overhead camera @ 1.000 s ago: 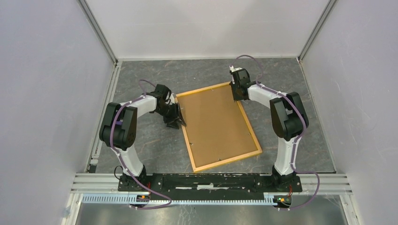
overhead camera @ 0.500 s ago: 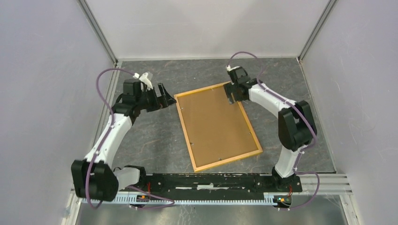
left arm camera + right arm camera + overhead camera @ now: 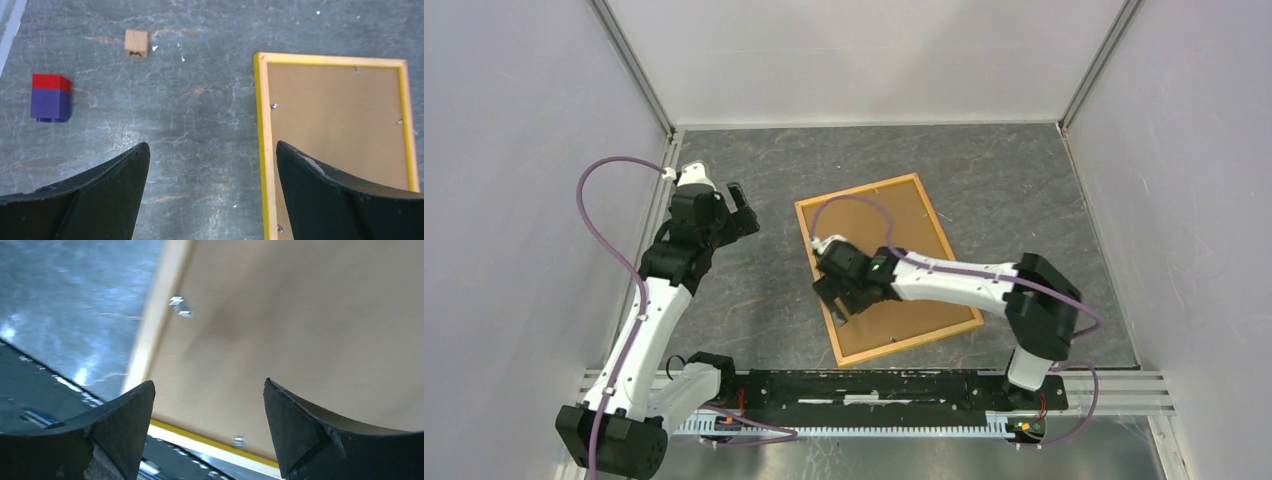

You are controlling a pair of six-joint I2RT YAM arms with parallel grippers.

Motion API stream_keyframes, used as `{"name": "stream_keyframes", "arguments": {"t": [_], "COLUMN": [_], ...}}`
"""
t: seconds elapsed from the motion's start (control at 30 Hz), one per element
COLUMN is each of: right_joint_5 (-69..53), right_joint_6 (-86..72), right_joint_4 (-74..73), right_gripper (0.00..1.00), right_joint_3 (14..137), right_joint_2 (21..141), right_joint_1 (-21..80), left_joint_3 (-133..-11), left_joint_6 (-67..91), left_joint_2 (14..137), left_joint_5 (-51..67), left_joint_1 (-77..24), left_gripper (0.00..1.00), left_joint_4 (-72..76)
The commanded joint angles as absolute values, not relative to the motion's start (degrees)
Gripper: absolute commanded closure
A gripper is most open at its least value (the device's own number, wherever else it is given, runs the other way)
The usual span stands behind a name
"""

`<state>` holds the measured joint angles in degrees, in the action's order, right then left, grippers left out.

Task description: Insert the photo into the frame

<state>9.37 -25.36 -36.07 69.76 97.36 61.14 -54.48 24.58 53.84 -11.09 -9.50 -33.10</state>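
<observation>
1. Two arms, one frame, two small blocks and no print on show make up our list for this worktop [image 3: 754, 300].
2. The frame [image 3: 263, 125] lies flat and face down at mid-worktop, skewed to the edges. Its brown backing board [image 3: 335, 120] is uppermost and seated inside the rails. Small metal tabs [image 3: 273, 106] sit along the inner edge.
3. The photo shows in no view. We judge it lies under the backing board, which would explain the face-down lie, but we cannot confirm it.
4. The left fingers [image 3: 738, 195] are spread wide and hold nothing. They are raised well to the left of the frame and look down on its left rail. We read this as parked clear, leaving the other arm room.
5. The right fingers [image 3: 836, 300] are apart and empty, low over the backing board near the frame's left rail. Whether they touch it, we cannot tell. One tab sits just ahead of them in the blurred wrist view, so we judge they are placed to work the tabs.
6. A wooden cube [image 3: 136, 43] and a red-and-blue block [image 3: 50, 97] show only from the left wrist. They stand well apart from the frame and, in our judgement, have no part in the task.
</observation>
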Motion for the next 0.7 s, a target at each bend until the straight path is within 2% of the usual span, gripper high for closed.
{"name": "stream_keyframes", "arguments": {"t": [0.0, 0.3, 0.43, 0.5, 0.53, 0.67], "right_joint_5": [10.34, 23.57, 24.59, 26.21, 26.73, 26.7], "right_joint_6": [-33.44, -38.97, -41.77, -43.55, -44.32, -46.16], "right_joint_4": [-39.61, -48.04, -47.28, -47.59, -47.68, -46.89], "right_gripper": [0.15, 0.25, 0.37, 0.51, 0.54, 0.56], "right_joint_3": [78.43, 86.54, 85.41, 85.68, 85.82, 85.57], "right_joint_2": [105.2, 115.38, 116.01, 116.75, 117.22, 118.15], "right_joint_1": [68.44, 75.7, 77.22, 78.07, 78.42, 78.92], "left_joint_3": [-56.58, -57.04, -57.04, -56.88, -56.87, -56.69], "left_joint_6": [26.35, 24.23, 24.17, 24.08, 24.08, 23.87], "left_joint_2": [54.14, 52.96, 52.79, 52.63, 52.61, 52.38], "left_joint_5": [-15.96, -12.65, -11.45, -10.7, -10.66, -10.56], "left_joint_1": [-10.59, -11.38, -11.35, -11.32, -11.32, -11.35], "left_gripper": [0.0, 0.0, 0.0, 0.0, 0.0, 0.0], "left_joint_4": [-35.77, -35.95, -35.87, -35.72, -35.64, -35.65]}}
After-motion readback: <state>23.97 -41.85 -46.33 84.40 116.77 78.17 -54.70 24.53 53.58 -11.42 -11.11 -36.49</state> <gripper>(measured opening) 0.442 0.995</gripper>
